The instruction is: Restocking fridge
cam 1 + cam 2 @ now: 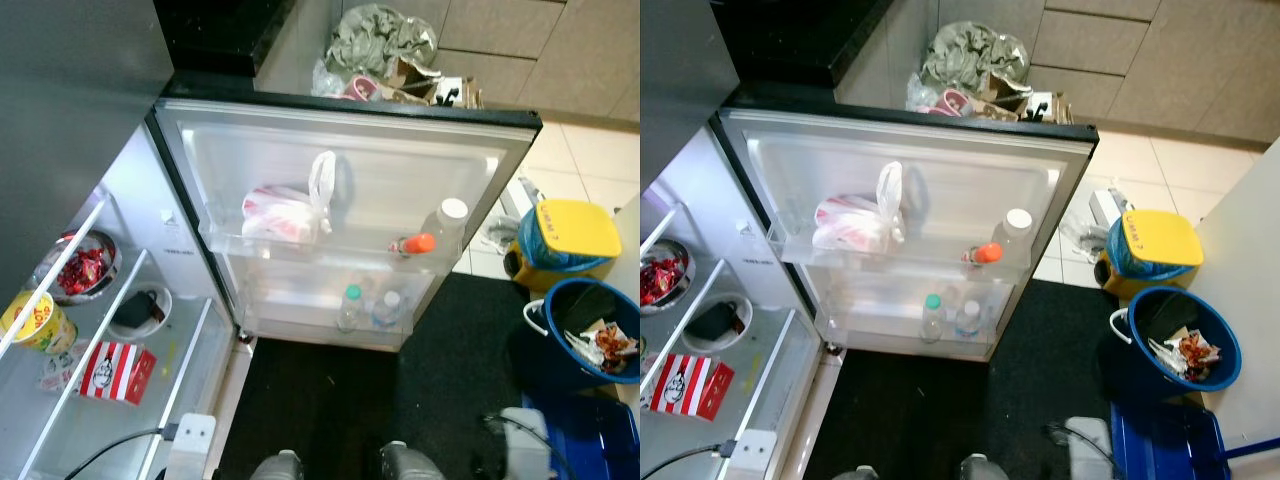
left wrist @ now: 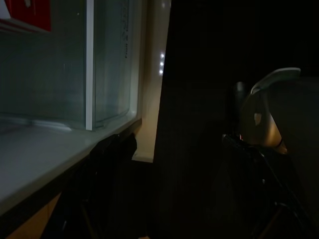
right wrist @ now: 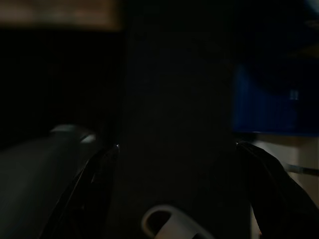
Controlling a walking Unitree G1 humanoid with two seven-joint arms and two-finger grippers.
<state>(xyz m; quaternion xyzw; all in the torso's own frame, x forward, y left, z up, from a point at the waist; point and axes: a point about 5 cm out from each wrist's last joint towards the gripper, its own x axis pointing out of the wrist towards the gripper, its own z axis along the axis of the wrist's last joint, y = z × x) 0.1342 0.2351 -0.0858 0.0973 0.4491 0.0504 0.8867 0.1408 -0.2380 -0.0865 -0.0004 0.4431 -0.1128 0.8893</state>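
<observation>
The robot's feet [image 1: 340, 466] stand on a black mat [image 1: 330, 400] in front of the open fridge door [image 1: 340, 215]. The top door shelf holds a tied plastic bag [image 1: 285, 212] and a bottle with an orange cap [image 1: 422, 242]. Two small bottles [image 1: 366, 308] stand on the shelf below. Inside the fridge sit a red-striped box [image 1: 118, 371] and a yellow cup [image 1: 36, 321]. A blue bucket [image 1: 575, 335] of rubbish stands by the mat. Both arms hang down in the dark. The right claw [image 3: 177, 164] has its fingers spread wide apart, holding nothing. One cannot tell about the left claw.
</observation>
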